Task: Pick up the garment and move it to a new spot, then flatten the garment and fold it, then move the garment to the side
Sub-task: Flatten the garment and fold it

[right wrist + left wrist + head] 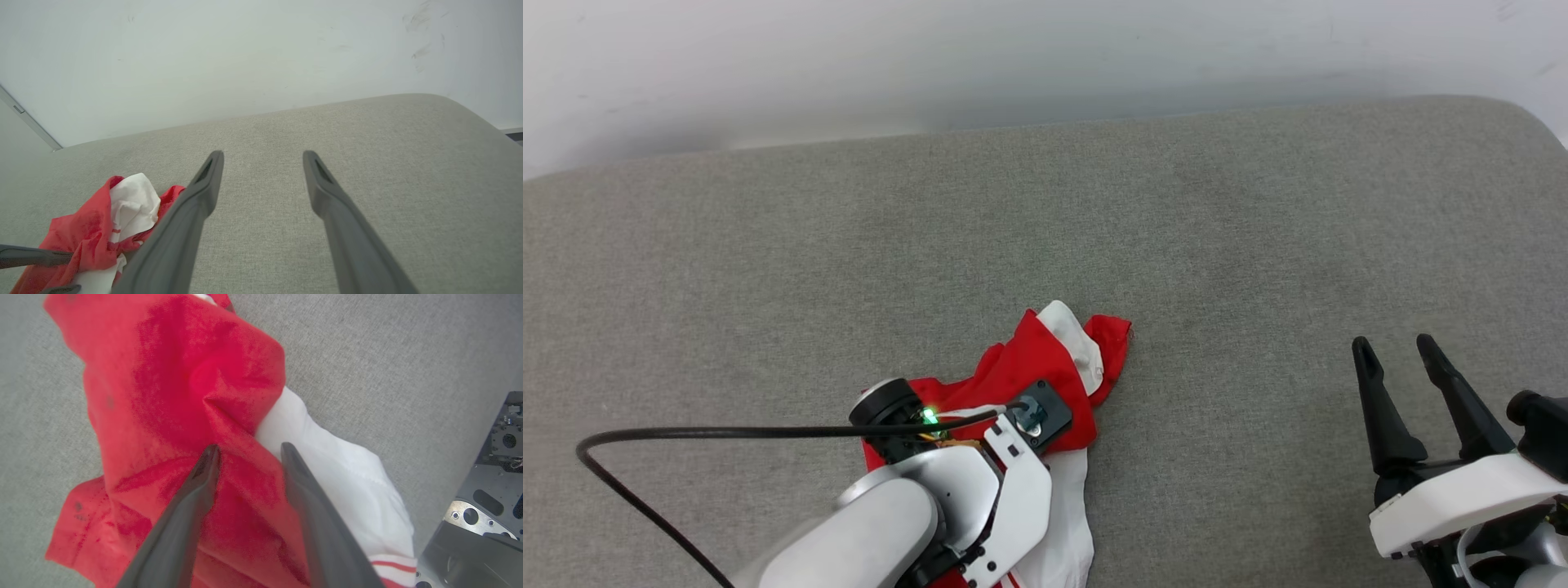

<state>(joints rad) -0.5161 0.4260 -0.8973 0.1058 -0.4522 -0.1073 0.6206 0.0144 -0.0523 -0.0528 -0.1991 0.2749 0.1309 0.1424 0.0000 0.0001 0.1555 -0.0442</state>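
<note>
This looks like a bare robot test room, not a lived-in home: ahead of the right gripper a broad grey fabric-covered pad with a rounded far-right corner runs up to a plain white wall. Faint dark scuffs mark the wall above and right of the gripper, and a thin grey strip slants along it far to the gripper's left.

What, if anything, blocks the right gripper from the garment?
Probably yes: only bare grey surface lies between the open right gripper and the garment; the left gripper covers just its near part.
</note>
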